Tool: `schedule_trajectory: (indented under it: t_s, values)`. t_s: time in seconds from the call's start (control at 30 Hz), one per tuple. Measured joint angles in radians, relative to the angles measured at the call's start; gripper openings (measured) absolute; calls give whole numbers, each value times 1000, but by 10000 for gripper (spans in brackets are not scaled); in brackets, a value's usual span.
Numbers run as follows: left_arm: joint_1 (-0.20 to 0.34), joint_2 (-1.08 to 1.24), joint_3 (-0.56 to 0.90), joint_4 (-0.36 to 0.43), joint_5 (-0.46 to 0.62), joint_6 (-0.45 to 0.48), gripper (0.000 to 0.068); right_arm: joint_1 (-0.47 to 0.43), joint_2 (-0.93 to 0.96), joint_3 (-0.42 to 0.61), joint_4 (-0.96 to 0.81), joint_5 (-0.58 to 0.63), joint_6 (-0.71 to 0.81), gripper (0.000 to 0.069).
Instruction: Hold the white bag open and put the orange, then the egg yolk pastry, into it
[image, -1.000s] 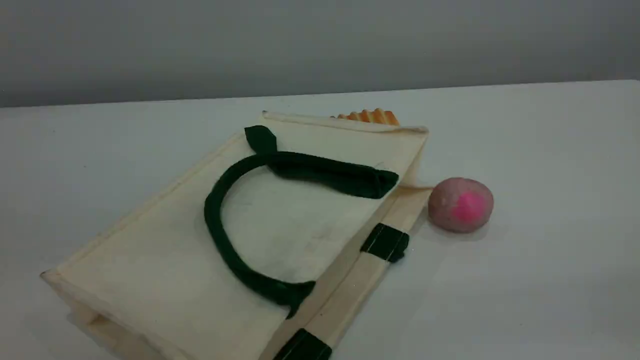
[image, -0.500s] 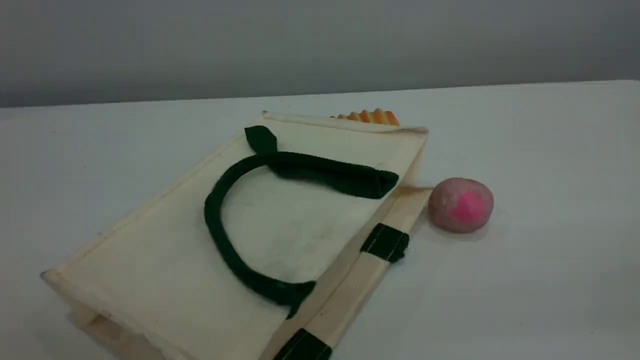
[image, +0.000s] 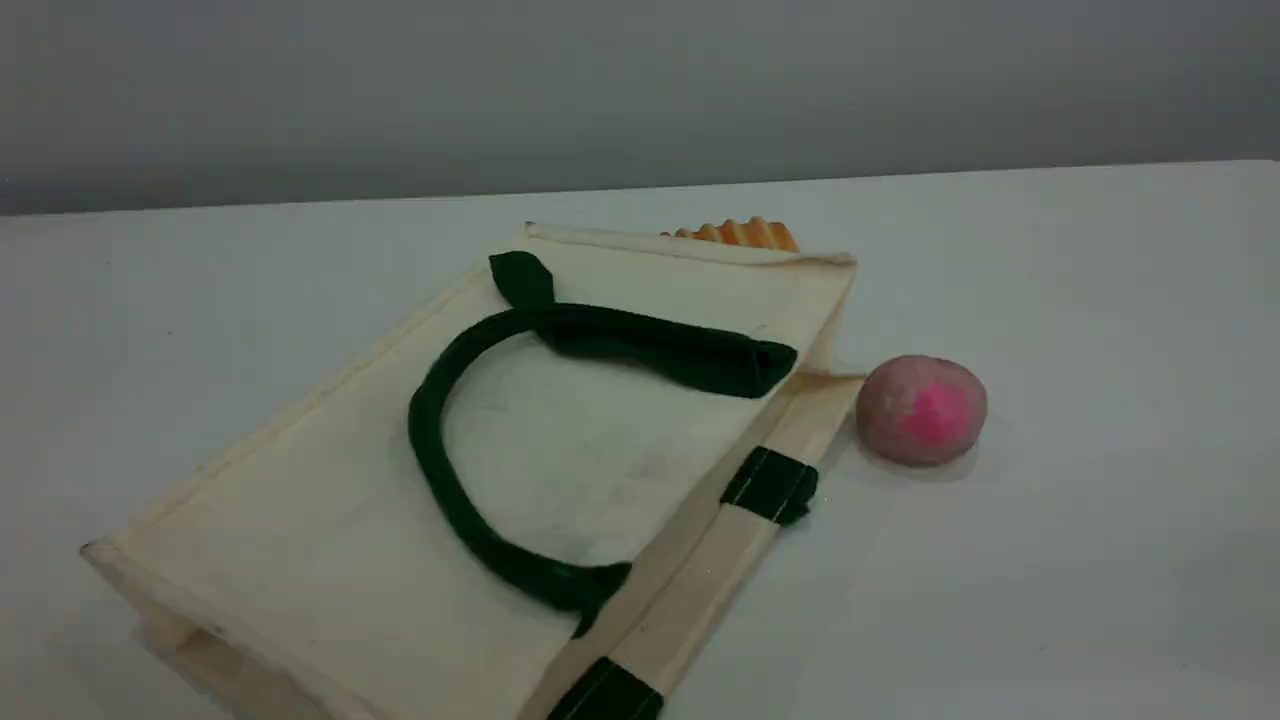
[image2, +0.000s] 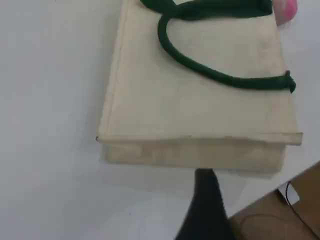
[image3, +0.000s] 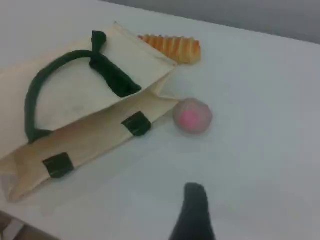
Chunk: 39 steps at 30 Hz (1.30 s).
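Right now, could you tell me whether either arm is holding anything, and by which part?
Nothing is held: both fingertips hang clear above the table, away from the white bag.

The scene view looks down at a slant across the table (image: 1100, 300), the way I face, fairly near the white bag (image: 330, 520). My left wrist camera hangs over the bag's near side edge, looking along it toward the green handle (image2: 200, 72). My right wrist camera sits higher and farther off, looking at the bag's open rim. All three views share the bag and the pink ball (image: 921, 409); only the right wrist view shows the whole bread roll (image3: 171, 47).
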Motion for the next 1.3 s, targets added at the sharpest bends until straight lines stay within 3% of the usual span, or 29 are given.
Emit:
schedule_trajectory:
  t_s: [0.2,0.4,0.5,0.6,0.73,0.8,0.87,1.3]
  values:
    - [0,0,0,0,1,1,485,-11,-4,0,0,0,0,529]
    - [13,0,0,1,2,3,485,-202,-5,0,12,-2,0,529]
    - [68,0,0,1,2,4,485,-339,-5,0,12,-2,0,529]
    - [157,0,0,1,2,5,485,-471,-15,0,12,-2,0,529]
    - [285,0,0,1,2,5,484,-576,-73,0,12,-1,0,529]
    - [342,-1,0,2,2,5,484,-597,-97,0,12,0,0,529]
    - [367,-2,0,3,1,5,484,-597,-98,0,12,0,0,529]
    - [370,-100,-1,3,3,6,484,-597,-96,-1,13,0,0,529]
